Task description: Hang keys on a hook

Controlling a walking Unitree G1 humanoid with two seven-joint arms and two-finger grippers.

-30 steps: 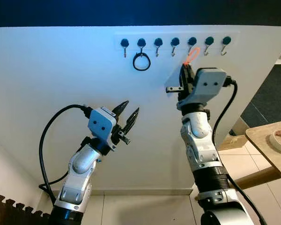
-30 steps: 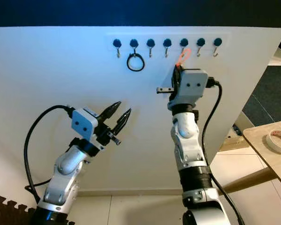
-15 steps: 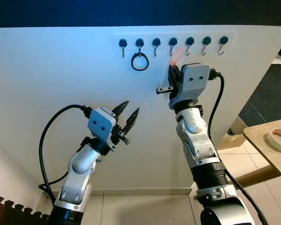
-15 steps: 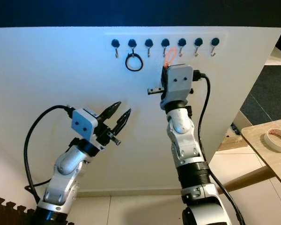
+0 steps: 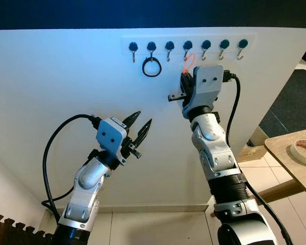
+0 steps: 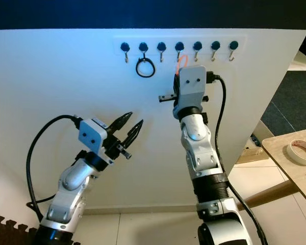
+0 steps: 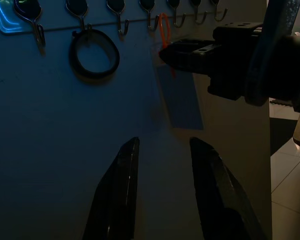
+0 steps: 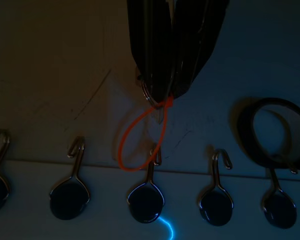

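— Hanging step, then? Where are the keys?

— Pinched in the right gripper [image 8: 165, 92], raised against the wall; their orange loop [image 8: 140, 137] lies over the fourth hook [image 8: 152, 155] of the rail [image 5: 186, 45], apparently not yet seated.

— Next move?

— Probably settle the loop onto the hook's tip, then let go.

— Anything in the way?

— A black ring [image 5: 152, 67] hangs two hooks along, well apart. The left gripper [image 5: 139, 126] waits lower down, fingers parted, holding nothing.
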